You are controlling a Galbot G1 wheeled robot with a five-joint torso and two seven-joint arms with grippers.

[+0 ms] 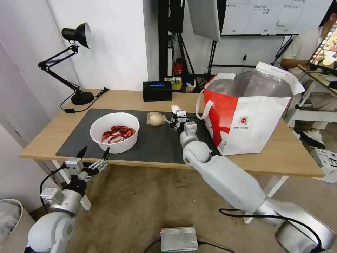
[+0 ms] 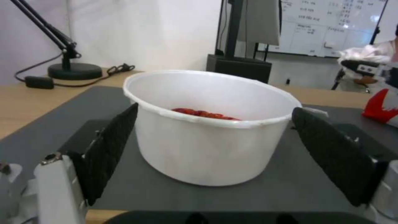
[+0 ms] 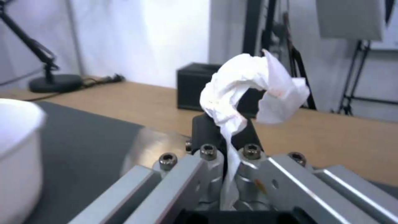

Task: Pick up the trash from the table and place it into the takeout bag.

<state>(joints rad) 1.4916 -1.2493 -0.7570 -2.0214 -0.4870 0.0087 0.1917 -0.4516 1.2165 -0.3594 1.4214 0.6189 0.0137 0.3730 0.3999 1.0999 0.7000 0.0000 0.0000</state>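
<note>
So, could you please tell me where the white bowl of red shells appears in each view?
Head view: white bowl on the dark mat's left part, beyond the open left gripper.
Left wrist view: bowl centred between the fingers.
Right wrist view: its rim at the edge.
Shared landmark: black desk lamp.

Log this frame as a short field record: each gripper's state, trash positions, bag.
right gripper: shut on crumpled tissue, over the mat beside the bag
left gripper: open, at the table's near edge, facing the white bowl
wrapped beige lump: on the mat
takeout bag: upright, open, on table
</note>
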